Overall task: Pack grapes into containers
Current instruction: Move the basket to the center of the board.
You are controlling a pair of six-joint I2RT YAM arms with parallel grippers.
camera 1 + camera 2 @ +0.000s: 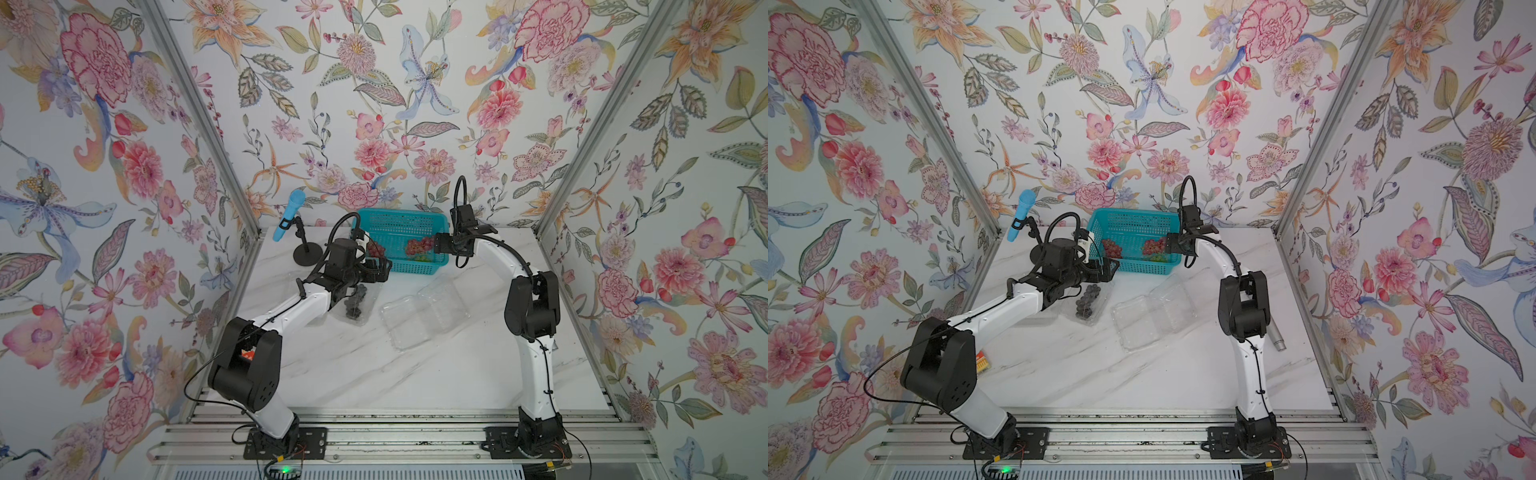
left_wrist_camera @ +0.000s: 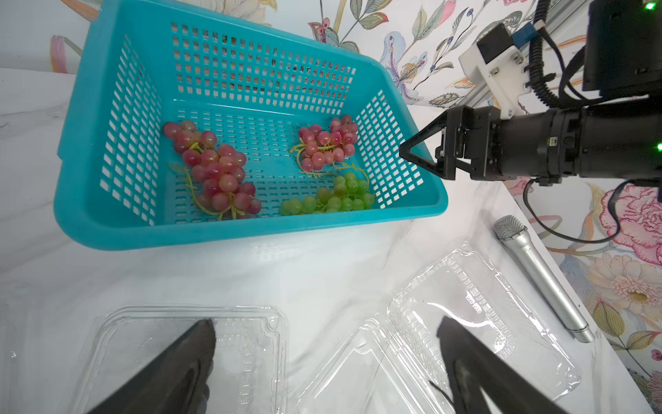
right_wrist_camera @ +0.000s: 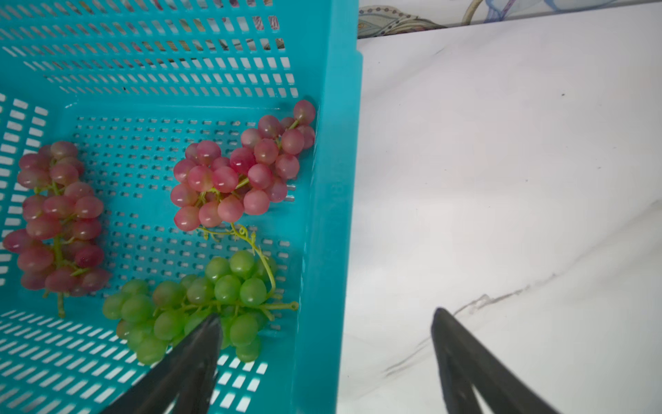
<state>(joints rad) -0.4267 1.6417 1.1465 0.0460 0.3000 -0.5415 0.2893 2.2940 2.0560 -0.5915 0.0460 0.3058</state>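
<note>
The left claw (image 2: 326, 324) hangs released, its two dark fingers (image 2: 179, 365) spread wide and holding nothing. It is above the clear thin plastic clamshell containers (image 2: 483, 304), which lie on the white marbled table (image 2: 322, 272). Their see-through walls overlap, so where one box ends and the next begins is hard to make out. Just beneath its wrist, in both top views, a dark purple-black grape bunch (image 1: 355, 303) sits in one such box, half hidden by the arm. Ahead of it stands the teal perforated plastic basket (image 2: 250, 229). The right claw (image 3: 326, 315) is likewise released and empty, straddling the basket's side wall: one finger is above the green grape bunch (image 3: 200, 297) inside, covering some of its grapes, and the other is over bare table outside. Beyond that bunch lie two red-pink grape bunches (image 3: 240, 168). A silver microphone (image 2: 541, 279) lies beside the containers.
</note>
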